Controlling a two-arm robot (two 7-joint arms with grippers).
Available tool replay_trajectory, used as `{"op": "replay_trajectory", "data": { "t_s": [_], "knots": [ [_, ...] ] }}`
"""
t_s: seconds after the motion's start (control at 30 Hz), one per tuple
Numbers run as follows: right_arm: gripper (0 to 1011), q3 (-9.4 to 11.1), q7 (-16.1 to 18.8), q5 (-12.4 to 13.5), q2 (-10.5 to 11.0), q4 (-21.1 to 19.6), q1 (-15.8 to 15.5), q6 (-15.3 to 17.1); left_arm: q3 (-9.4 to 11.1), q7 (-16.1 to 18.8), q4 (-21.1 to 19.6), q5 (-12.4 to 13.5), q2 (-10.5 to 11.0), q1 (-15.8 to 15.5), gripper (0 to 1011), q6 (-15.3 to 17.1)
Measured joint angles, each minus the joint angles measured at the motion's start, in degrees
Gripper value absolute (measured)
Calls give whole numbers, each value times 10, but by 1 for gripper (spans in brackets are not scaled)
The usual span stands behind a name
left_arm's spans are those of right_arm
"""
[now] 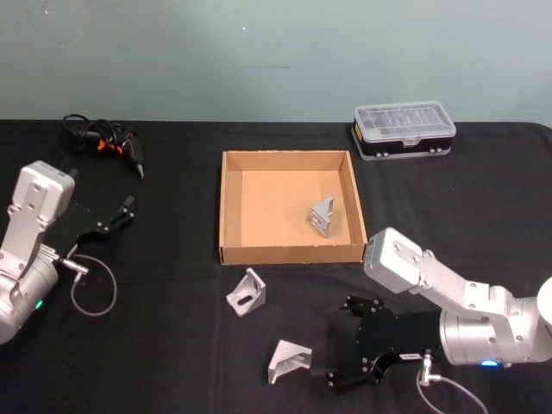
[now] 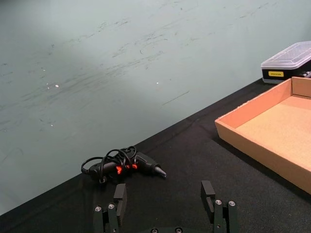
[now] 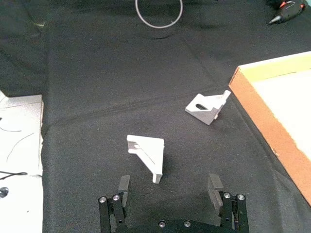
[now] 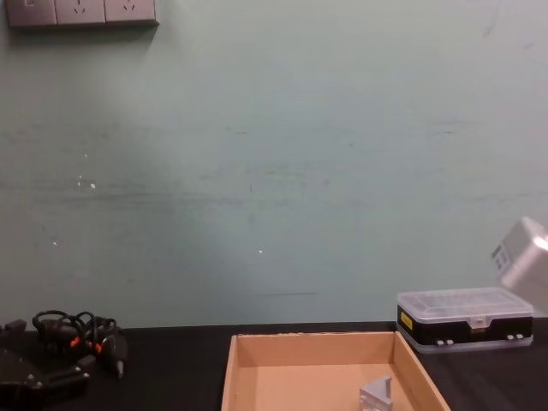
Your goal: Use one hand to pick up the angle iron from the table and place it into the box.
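Two grey angle irons lie on the black table (image 1: pixel 164 354) in front of the tan box (image 1: pixel 289 254): one (image 1: pixel 247 293) near the box's front wall, one (image 1: pixel 289 360) closer to me. A third angle iron (image 1: pixel 323 216) stands inside the box. My right gripper (image 1: pixel 341 343) hovers open just right of the nearer angle iron; in the right wrist view that piece (image 3: pixel 148 156) sits just ahead of the open gripper (image 3: pixel 168 188), slightly off toward one finger, and the other piece (image 3: pixel 208 107) lies farther on by the box rim (image 3: pixel 257 111). My left gripper (image 1: pixel 121 216) rests open and empty at the table's left.
A clear-lidded black case (image 1: pixel 404 129) stands behind the box at the right. A black corded tool with orange marks (image 1: pixel 108 142) lies at the back left. A grey cable loop (image 1: pixel 90 293) lies beside the left arm.
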Motion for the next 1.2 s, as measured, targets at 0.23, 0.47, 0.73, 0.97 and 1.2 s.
{"op": "replay_trajectory", "data": {
  "t_s": [0.23, 0.47, 0.73, 0.97, 1.2],
  "knots": [
    [1003, -10, 1, -6, -10, 9, 6, -2, 0, 0, 0, 0, 0, 0, 1000, 0],
    [1003, -20, 1, -10, -25, 24, 14, -6, 0, 0, 0, 0, 0, 0, 1000, 0],
    [1003, -30, 5, -14, -38, 38, 24, -9, 0, 0, 0, 0, 0, 0, 1000, 0],
    [1003, -35, 6, -17, -45, 47, 28, -10, 0, 0, 0, 0, 0, 0, 1000, 0],
    [887, -38, 5, -19, -48, 51, 29, -11, 0, 0, 0, 0, 0, 0, 1000, 0]
  ]
}}
